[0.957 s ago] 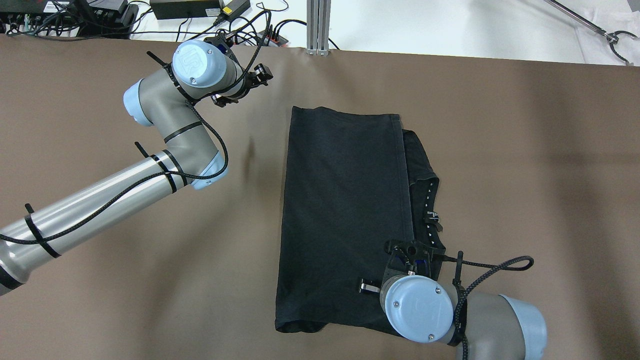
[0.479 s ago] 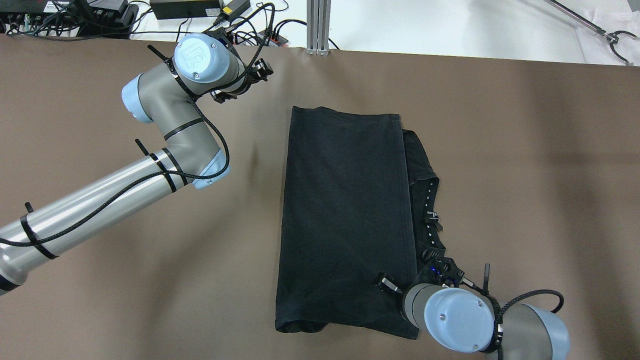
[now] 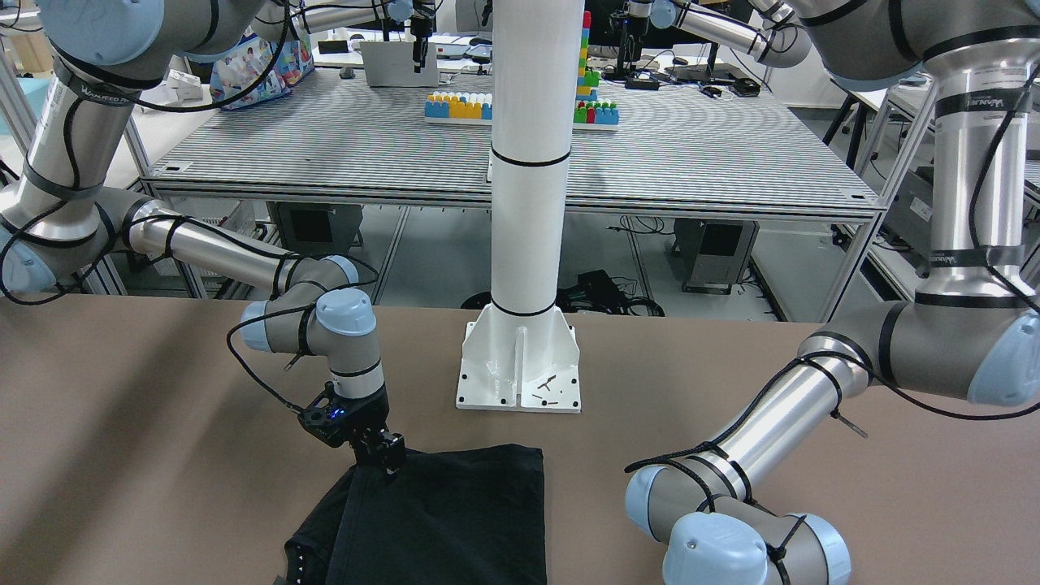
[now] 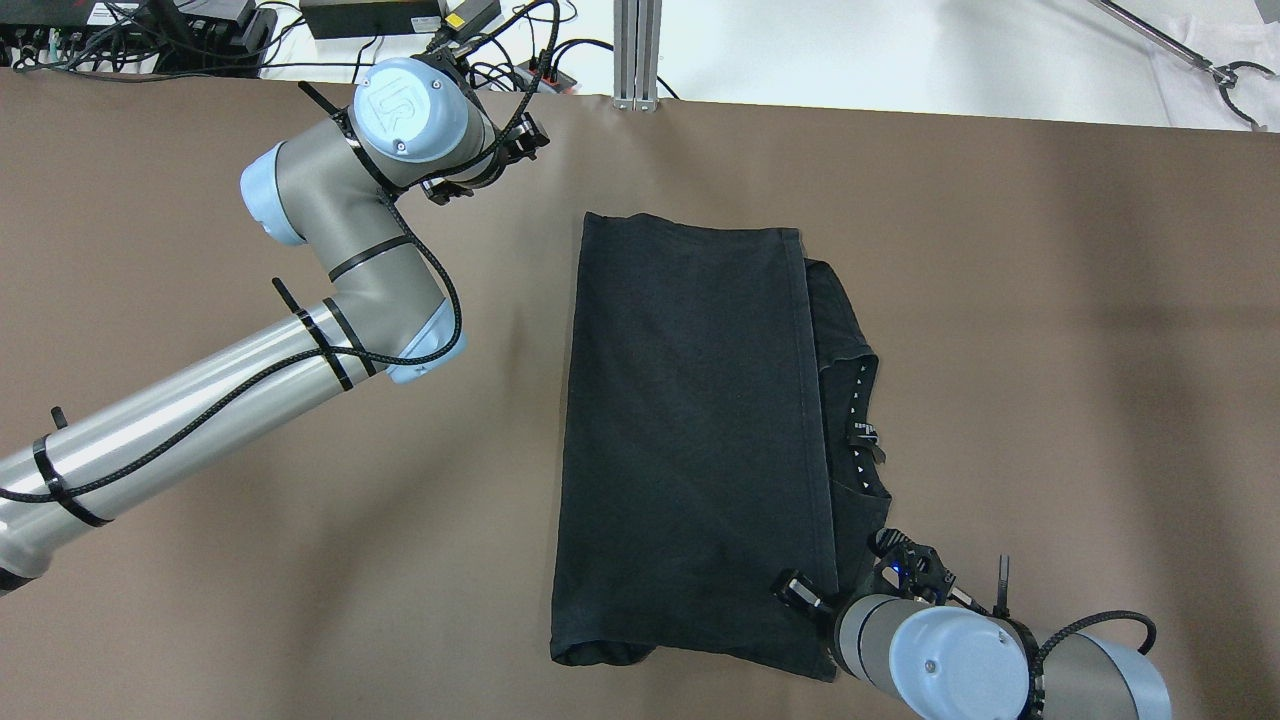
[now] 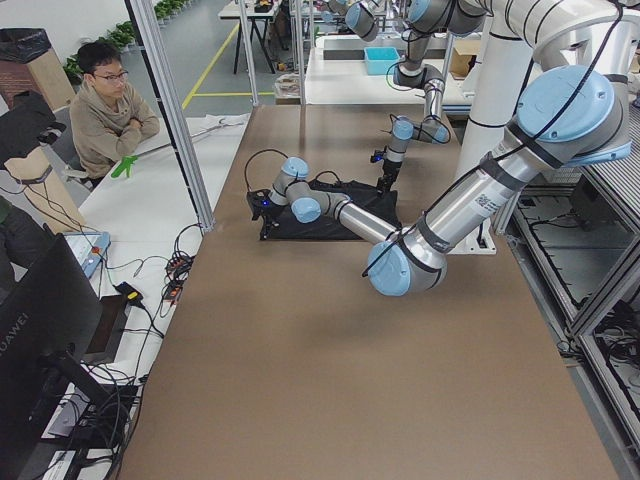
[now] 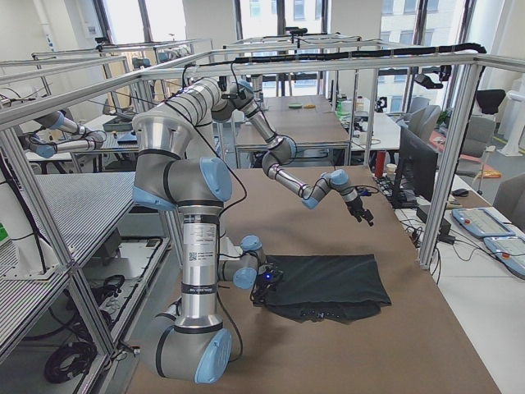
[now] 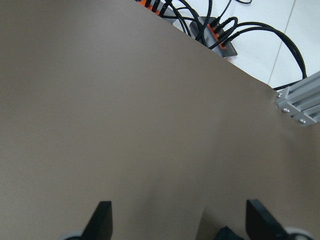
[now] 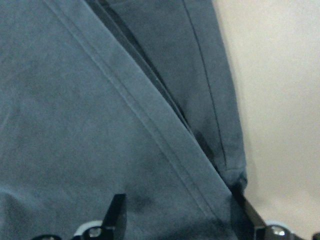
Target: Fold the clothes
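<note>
A black garment (image 4: 690, 430) lies folded flat on the brown table (image 4: 1050, 300), with a second layer and a small label sticking out along its right side. My right gripper (image 4: 812, 598) hangs over the garment's near right corner. In the right wrist view (image 8: 182, 225) its fingers stand apart above the hem, holding nothing. It also shows in the front view (image 3: 388, 455). My left gripper (image 4: 522, 142) is open and empty above bare table near the far edge, well left of the garment. Its fingers stand apart in the left wrist view (image 7: 180, 225).
A power strip with cables (image 7: 220, 37) and an aluminium post (image 4: 637, 50) sit just beyond the table's far edge. The white column base (image 3: 520, 366) stands behind the garment. A seated person (image 5: 105, 105) is at the far side.
My right gripper has moved from over the garment toward its near right corner. My left arm has shifted slightly toward the far edge. The garment has not moved.
</note>
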`<state>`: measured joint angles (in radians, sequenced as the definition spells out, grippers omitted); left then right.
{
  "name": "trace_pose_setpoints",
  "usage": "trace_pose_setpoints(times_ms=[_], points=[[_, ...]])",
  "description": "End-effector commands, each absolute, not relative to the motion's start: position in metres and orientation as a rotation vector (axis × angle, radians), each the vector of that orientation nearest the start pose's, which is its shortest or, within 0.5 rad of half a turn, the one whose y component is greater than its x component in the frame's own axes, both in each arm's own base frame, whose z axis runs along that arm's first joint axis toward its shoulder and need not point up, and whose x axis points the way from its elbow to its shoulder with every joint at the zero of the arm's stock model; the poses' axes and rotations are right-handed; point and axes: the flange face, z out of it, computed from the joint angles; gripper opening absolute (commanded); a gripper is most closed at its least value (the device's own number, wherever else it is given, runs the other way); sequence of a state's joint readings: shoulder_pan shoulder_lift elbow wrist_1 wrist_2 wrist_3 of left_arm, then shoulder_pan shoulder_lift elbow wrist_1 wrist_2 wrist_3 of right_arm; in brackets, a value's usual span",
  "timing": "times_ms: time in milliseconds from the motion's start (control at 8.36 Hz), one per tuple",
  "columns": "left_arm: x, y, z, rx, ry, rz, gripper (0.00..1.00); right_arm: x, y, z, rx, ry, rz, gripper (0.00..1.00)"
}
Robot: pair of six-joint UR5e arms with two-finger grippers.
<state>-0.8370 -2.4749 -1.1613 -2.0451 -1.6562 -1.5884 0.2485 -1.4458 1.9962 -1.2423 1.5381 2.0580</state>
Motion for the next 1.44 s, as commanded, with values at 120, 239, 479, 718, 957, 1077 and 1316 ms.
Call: trace_pose_setpoints(times_ms=[120,239,479,718,957,1077,1316], points=[[0.465,-0.684,0.210,0.328,0.942,-0.743,0.94,-0.476,-0.255,0.378,-0.079,-0.873,0.692,0.76],[0.470,-0.681,0.207,0.326,0.946,-0.737,0.94,-0.474,-0.255,0.379,-0.079,-0.870,0.692,0.73],[0.476,-0.677,0.207,0.321,0.945,-0.728,0.94,-0.474,-0.254,0.380,-0.079,-0.868,0.689,0.66],[0.477,-0.677,0.203,0.321,0.949,-0.729,0.94,-0.471,-0.253,0.389,-0.076,-0.851,0.690,0.63],[0.478,-0.676,0.202,0.321,0.950,-0.729,0.94,-0.468,-0.252,0.390,-0.077,-0.849,0.689,0.63],[0.478,-0.676,0.202,0.321,0.950,-0.729,0.94,-0.469,-0.252,0.391,-0.075,-0.848,0.690,0.58],[0.478,-0.677,0.197,0.318,0.945,-0.730,0.94,-0.470,-0.252,0.391,-0.075,-0.848,0.689,0.21]])
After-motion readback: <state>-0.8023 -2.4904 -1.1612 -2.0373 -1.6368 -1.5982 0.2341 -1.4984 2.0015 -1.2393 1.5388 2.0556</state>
